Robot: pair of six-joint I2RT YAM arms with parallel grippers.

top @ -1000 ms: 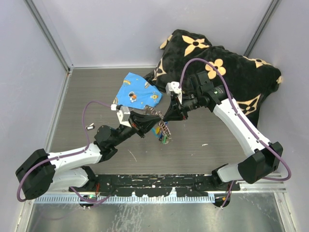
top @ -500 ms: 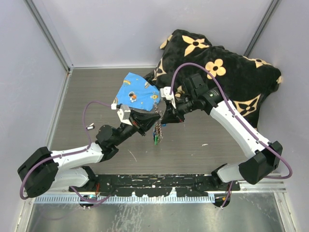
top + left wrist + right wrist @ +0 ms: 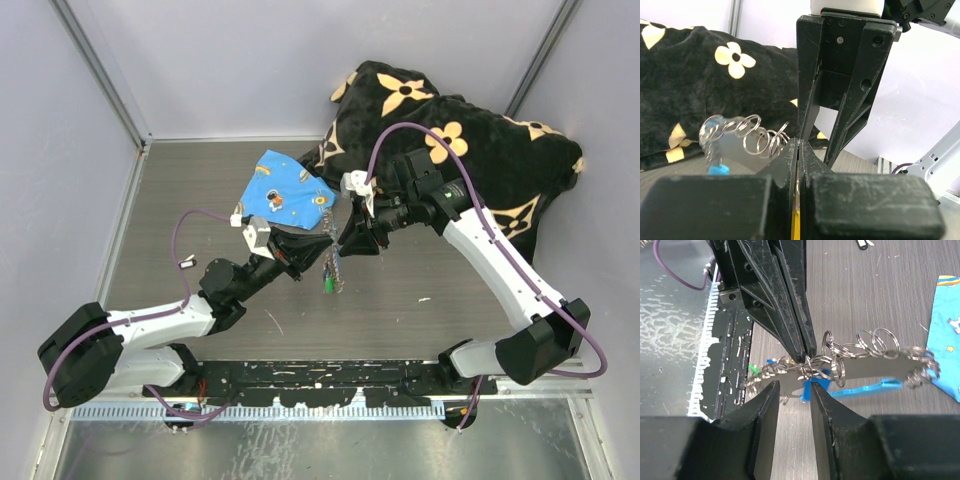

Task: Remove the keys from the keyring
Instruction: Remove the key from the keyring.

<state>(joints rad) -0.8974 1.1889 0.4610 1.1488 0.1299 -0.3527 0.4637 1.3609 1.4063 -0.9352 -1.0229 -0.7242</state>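
The keyring (image 3: 331, 265), a chain of small metal rings, hangs from my left gripper (image 3: 322, 244), which is shut on it. In the left wrist view the left gripper (image 3: 798, 143) is pressed together on a thin yellow-edged piece, with rings (image 3: 757, 136) trailing left. My right gripper (image 3: 794, 390) is open at the chain (image 3: 850, 356); a light-blue piece (image 3: 862, 388) touches its right finger. Tiny keys with green (image 3: 754, 369) and blue heads hang at the chain's near end. The right gripper (image 3: 346, 243) faces the left one closely.
A blue printed cloth (image 3: 285, 190) lies behind the grippers. A black flowered cushion (image 3: 470, 150) fills the back right corner. Small loose bits lie on the table at the left (image 3: 186, 264) and right (image 3: 425, 299). The arms' base rail (image 3: 735, 340) runs along the near edge.
My right gripper, shut on the chain half a second ago, has opened and drawn back slightly to the right. The left gripper has kept its hold; the chain swung a little.
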